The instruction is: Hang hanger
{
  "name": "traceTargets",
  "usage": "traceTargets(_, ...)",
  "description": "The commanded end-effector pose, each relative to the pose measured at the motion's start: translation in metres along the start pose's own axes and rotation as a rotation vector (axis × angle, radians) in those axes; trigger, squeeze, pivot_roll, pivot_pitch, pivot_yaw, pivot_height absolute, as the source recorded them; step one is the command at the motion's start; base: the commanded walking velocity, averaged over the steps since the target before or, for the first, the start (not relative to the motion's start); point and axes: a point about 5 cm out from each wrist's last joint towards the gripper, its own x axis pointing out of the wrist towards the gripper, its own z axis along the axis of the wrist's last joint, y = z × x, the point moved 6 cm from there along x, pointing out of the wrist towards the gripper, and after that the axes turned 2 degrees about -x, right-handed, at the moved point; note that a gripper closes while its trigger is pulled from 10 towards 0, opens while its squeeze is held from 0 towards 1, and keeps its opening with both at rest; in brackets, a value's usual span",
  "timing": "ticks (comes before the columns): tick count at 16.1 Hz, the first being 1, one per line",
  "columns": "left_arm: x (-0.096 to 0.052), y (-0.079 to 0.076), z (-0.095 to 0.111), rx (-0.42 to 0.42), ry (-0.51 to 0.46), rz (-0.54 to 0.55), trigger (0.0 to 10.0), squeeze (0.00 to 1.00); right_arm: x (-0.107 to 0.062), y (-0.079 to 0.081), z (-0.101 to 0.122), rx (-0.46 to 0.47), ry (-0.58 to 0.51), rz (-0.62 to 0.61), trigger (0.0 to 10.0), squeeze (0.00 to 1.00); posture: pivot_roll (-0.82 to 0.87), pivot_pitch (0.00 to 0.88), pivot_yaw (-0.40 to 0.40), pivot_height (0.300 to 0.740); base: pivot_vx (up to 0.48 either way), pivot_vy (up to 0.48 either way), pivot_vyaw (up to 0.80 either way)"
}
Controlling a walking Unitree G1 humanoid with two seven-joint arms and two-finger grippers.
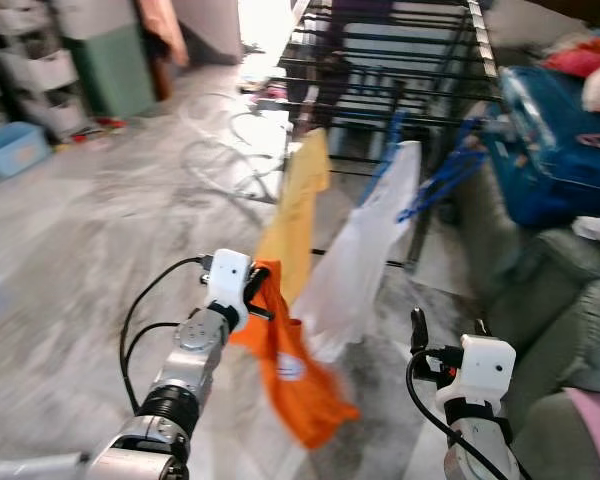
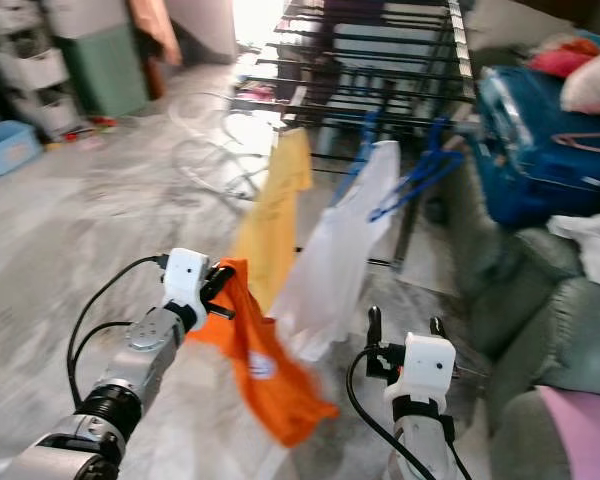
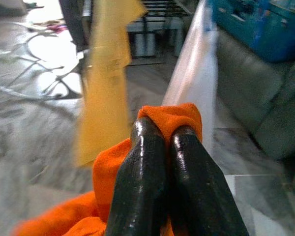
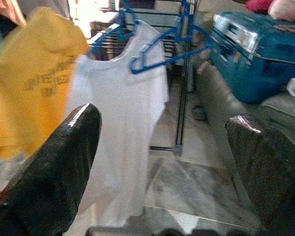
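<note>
Between left tool (image 3: pixel 169 142) fingers: orange garment (image 1: pixel 290 375)

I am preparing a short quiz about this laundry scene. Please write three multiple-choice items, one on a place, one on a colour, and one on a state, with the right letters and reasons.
1. Where does the white shirt hang?
A. on a blue hanger at the drying rack
B. on the sofa
C. in the blue suitcase

2. What colour is the garment held by the left gripper?
A. white
B. orange
C. green

3. How do the jaws of the right gripper stand?
A. shut on a hanger
B. shut on the yellow shirt
C. open, holding nothing

Answers: 1 A, the blue hanger carries the shirt at the drying rack. 2 B, the orange garment hangs from the shut jaws. 3 C, the fingers stand wide apart.
</note>
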Motion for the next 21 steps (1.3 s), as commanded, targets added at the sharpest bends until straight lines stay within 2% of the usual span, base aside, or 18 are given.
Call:
traceTargets(1,0.004,-0.007,0.007,0.016,-0.019,-0.021,10.0,0.0,-0.001,-0.01,-0.003,-0.017,0.012,-0.025,10.0,0.0,0.03,0.011,0.0,0.74,0.428,0.0,0.0)
traceTargets(5,0.005,-0.009,0.007,0.014,-0.017,-0.023,10.0,0.0,-0.002,-0.011,-0.005,-0.023,0.018,-0.024,10.0,0.0,0.04,0.009,-0.003,0.74,0.426,0.0,0.0)
traceTargets(11,0.005,-0.015,0.005,0.021,-0.013,-0.038,10.0,0.0,-0.003,-0.012,-0.007,-0.025,0.023,-0.027,10.0,0.0,0.03,0.008,-0.003,0.74,0.425,0.0,-0.51)
traceTargets(15,0.006,-0.017,0.004,0.025,-0.006,-0.035,10.0,0.0,-0.006,-0.014,-0.009,-0.032,0.032,-0.028,10.0,0.0,0.02,0.008,-0.004,0.74,0.397,0.267,0.0)
traceTargets(18,0.005,-0.022,-0.001,-0.022,0.007,-0.035,10.0,0.0,-0.006,-0.016,-0.01,-0.036,0.036,-0.032,10.0,0.0,0.02,0.012,-0.009,0.74,0.089,0.121,0.0)
traceTargets(21,0.006,-0.023,-0.005,-0.033,0.028,-0.037,10.0,0.0,-0.007,-0.013,-0.01,-0.035,0.039,-0.023,10.0,0.0,0.02,0.014,-0.014,0.74,0.0,0.0,0.0)
